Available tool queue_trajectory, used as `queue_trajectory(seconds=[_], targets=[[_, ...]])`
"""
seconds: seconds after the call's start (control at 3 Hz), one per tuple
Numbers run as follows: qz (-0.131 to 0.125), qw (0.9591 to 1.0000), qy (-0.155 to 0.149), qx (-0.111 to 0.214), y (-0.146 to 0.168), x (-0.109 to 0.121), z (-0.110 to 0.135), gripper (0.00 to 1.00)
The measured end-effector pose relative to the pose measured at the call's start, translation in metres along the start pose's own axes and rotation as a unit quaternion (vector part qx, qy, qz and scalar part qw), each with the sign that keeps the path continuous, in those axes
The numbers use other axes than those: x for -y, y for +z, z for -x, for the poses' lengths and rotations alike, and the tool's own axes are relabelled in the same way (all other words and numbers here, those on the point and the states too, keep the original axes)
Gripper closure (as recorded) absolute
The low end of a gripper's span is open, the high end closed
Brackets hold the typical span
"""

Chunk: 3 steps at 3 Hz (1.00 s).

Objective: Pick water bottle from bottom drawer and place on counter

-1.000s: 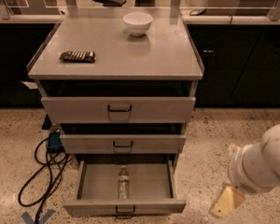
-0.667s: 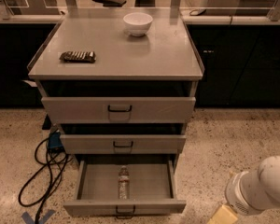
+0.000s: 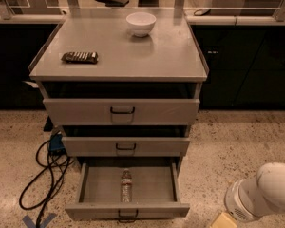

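Change: end effector [image 3: 223, 221] is sinking lower, nearly leaving view at the bottom edge.
Its state: cannot tell.
Bottle [image 3: 126, 186]: is lying in the open drawer [image 3: 154, 186], well apart to its left.
Meaning: the reach is likely only starting.

- Arm [image 3: 268, 191]: smooth white shell, bulbous rounded link, ribbed ring at the wrist end.
- Gripper [image 3: 223, 221]: pale yellow-tan piece, lower right corner, mostly cut off.

Three drawers [image 3: 149, 186], one water bottle [image 3: 126, 186], one bowl [image 3: 141, 23], one packet [image 3: 80, 57], one tool [image 3: 223, 221] bottom right.
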State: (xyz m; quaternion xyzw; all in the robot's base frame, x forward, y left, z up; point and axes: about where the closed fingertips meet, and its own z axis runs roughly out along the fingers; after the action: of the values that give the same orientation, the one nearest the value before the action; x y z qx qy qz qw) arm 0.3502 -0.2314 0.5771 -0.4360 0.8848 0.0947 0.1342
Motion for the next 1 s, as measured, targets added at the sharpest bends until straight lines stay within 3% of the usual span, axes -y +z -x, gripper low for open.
queue_trajectory(seconds=[0.33, 0.67, 1.0], targets=[[0.028, 0.9994, -0.004, 0.022, 0.016, 0.001, 0.0, 0.0], [0.098, 0.9885, -0.049, 0.104, 0.062, -0.006, 0.048, 0.0], [0.164, 0.9656, -0.106, 0.171, 0.121, -0.037, 0.097, 0.0]])
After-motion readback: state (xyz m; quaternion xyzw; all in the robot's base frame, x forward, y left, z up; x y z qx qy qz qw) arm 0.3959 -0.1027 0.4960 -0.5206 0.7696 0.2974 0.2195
